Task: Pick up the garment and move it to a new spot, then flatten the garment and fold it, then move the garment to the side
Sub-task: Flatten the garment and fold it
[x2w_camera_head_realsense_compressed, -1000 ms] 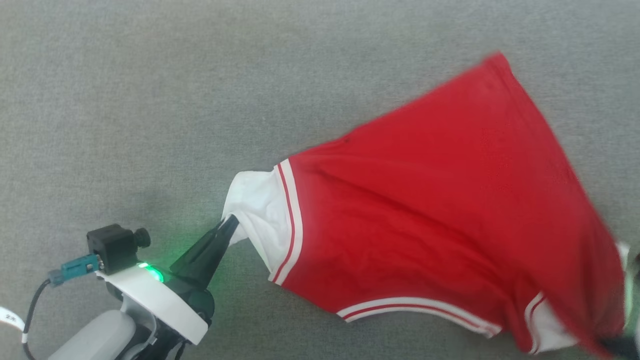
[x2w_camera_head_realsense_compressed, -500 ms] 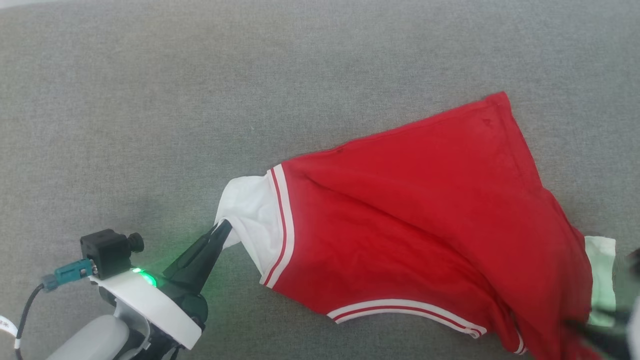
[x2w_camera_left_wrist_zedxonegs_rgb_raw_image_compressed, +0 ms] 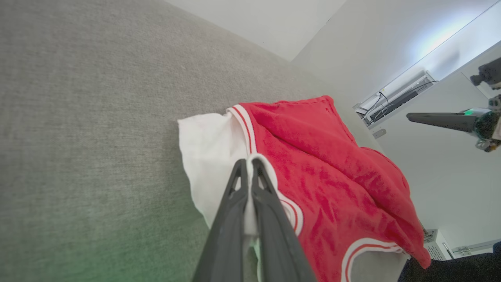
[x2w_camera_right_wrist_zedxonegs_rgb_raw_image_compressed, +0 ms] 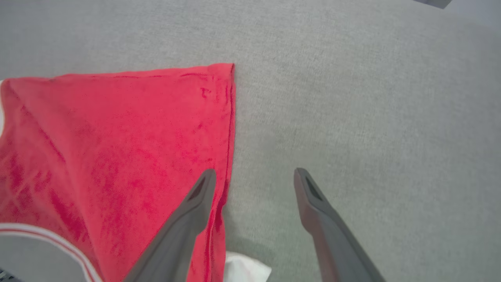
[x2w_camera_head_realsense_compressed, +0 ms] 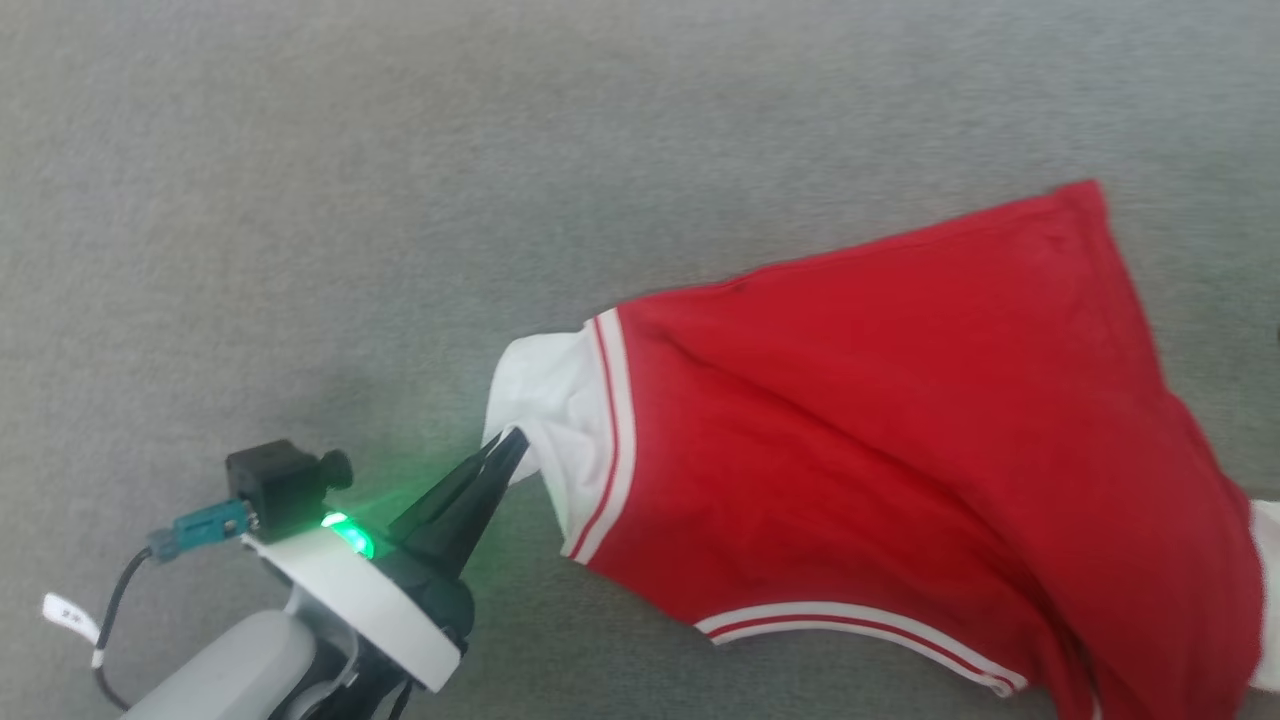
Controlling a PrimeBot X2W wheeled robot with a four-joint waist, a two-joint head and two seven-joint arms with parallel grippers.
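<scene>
Left gripper pinches the garment's white left-hand sleeve shut. Right gripper, clamped a second ago, now gapes wide, seemingly empty.

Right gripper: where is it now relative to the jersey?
In the right wrist view the right gripper hangs open at the side edge of the garment, one finger over red cloth, the other over the gray surface.

Soft, even light fills all 3 views, with a faint shadow under the garment. The green lamp on my left wrist tints the grey surface beside it. My head view is smeared. In my left wrist view the wall glares white, and shapes stretch toward the edges.
</scene>
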